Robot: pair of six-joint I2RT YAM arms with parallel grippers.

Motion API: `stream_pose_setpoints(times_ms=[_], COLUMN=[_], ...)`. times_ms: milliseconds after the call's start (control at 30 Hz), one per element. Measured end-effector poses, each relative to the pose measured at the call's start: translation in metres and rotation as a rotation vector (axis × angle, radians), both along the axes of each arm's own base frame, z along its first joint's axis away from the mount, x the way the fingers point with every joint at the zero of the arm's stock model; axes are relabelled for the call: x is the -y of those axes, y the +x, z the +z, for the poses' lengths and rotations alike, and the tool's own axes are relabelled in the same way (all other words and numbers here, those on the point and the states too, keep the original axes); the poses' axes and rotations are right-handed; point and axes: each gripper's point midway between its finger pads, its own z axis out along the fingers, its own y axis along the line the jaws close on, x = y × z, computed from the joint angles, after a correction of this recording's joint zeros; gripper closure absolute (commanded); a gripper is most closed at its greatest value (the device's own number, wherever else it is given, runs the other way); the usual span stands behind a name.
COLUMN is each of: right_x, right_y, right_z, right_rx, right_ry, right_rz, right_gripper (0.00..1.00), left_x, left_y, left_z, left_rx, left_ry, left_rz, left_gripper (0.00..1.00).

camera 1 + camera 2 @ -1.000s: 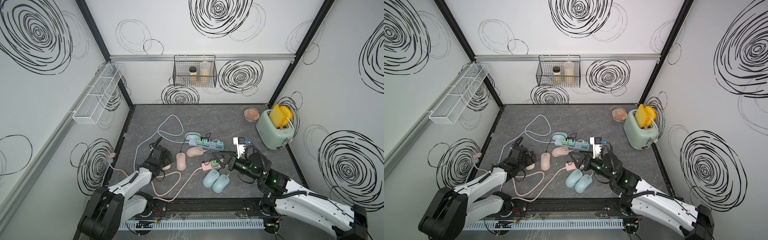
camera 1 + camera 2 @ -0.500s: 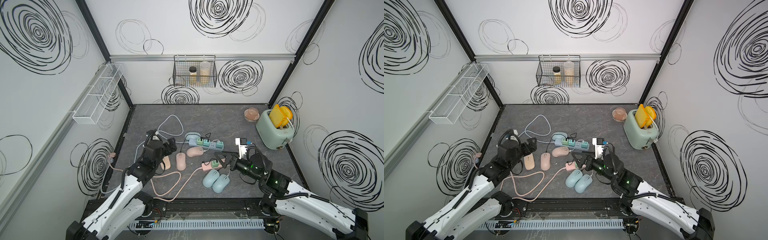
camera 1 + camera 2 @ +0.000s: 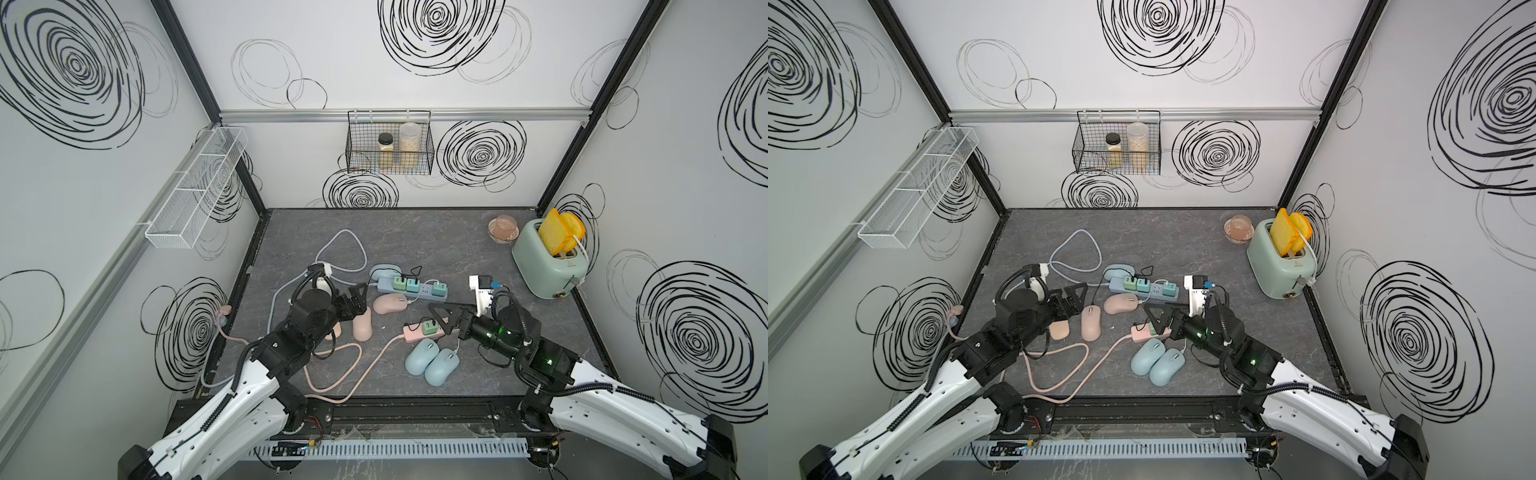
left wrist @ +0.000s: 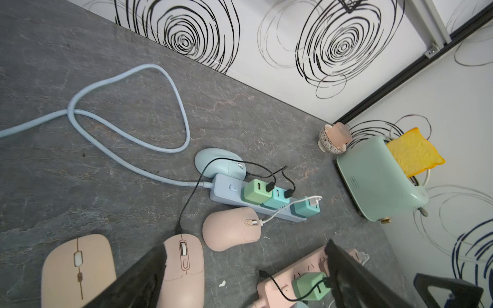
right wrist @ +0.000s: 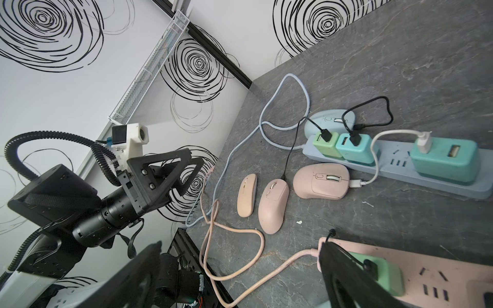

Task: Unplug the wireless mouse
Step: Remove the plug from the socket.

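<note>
Top views, front to back. Near the tabletop's front edge, right of middle, two blue mice (image 3: 432,361) lie side by side. Just behind them is the pink power strip (image 3: 411,332) with a green charger (image 3: 431,328). Right gripper (image 3: 441,320) hangs over that charger, jaws spread wide, holding nothing.

Left of middle sit a flat beige mouse (image 3: 335,331) and, beside it, the pink mouse (image 3: 361,327), with a black cable (image 4: 178,228) plugged into its nose. The cable runs to the leftmost charger (image 4: 256,190) on the blue power strip (image 3: 384,284). Left gripper (image 3: 357,300) hovers above this mouse, jaws wide apart and empty. In the left wrist view one finger (image 4: 144,277) overlaps the mouse's edge; can't tell if it's touching.

Further back, a second pink mouse (image 3: 388,303) on a white cable lies just beside the blue strip, and a lone blue mouse (image 3: 382,272) sits behind it. Back right corner: toaster (image 3: 548,266) and bowl (image 3: 503,229).
</note>
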Motion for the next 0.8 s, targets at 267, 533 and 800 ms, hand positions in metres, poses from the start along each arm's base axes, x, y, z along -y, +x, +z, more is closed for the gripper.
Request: stream_pose_setpoints(times_ms=[267, 533, 800], right_x=[0.002, 0.001, 0.001], right_y=[0.002, 0.001, 0.001], right_z=[-0.001, -0.002, -0.002], right_rx=[-0.002, -0.008, -0.011], right_ry=[-0.002, -0.004, -0.001], right_rz=[-0.010, 0.001, -0.001], right_gripper=[0.05, 0.05, 0.05], left_x=[0.020, 0.031, 0.040], left_y=[-0.009, -0.015, -0.020], left_z=[-0.008, -0.014, -0.018], left_rx=[-0.020, -0.031, -0.036], left_ry=[0.025, 0.048, 0.064], left_rz=[-0.069, -0.104, -0.135], left_gripper=[0.02, 0.03, 0.03])
